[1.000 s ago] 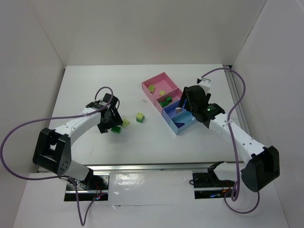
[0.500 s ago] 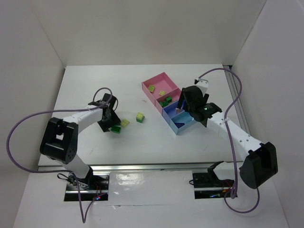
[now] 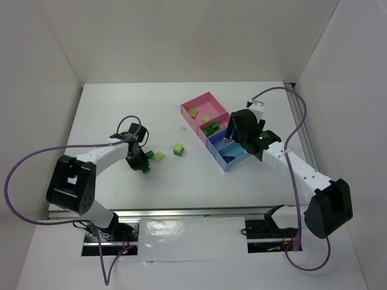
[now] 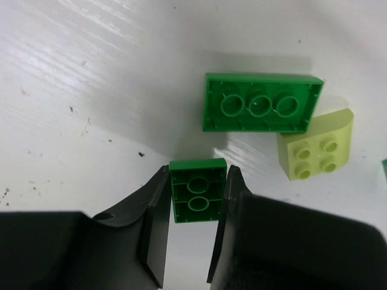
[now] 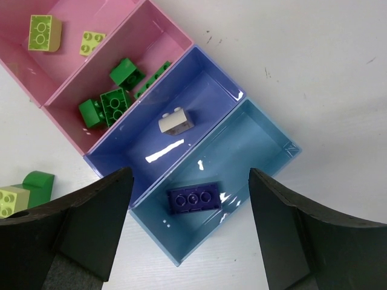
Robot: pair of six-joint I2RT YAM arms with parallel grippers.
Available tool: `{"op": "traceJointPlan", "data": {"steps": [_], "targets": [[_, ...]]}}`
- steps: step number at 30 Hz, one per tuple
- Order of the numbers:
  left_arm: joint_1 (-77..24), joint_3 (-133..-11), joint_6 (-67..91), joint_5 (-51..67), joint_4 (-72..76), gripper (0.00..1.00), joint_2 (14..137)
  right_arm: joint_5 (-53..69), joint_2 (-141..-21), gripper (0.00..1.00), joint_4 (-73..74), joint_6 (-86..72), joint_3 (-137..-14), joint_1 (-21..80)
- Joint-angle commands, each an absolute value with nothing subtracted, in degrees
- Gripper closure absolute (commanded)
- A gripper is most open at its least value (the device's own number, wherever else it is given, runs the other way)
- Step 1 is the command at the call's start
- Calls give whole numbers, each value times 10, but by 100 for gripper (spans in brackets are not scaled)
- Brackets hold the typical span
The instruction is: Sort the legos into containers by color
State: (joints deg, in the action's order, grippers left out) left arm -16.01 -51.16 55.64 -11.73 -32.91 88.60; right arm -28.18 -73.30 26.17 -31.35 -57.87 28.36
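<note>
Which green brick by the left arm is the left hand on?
The small two-hole green brick, underside up, clamped in the left hand. The larger three-hole green brick lies free beyond it, beside a pale yellow-green brick.

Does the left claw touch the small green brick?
Touching. The left wrist view shows the small green brick between both fingers of the left claw, with no gap.

White table (image 3: 109, 109), white walls (image 3: 199, 36).
</note>
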Motion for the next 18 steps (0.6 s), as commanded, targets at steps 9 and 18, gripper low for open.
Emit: {"op": "traceJointPlan", "data": {"steps": [9, 18], "targets": [[-266, -727, 461, -91, -393, 73, 848, -305, -721, 15, 250, -322, -588, 279], [-343, -933, 438, -54, -373, 73, 1018, -333, -664, 15, 245, -337, -570, 268]]}}
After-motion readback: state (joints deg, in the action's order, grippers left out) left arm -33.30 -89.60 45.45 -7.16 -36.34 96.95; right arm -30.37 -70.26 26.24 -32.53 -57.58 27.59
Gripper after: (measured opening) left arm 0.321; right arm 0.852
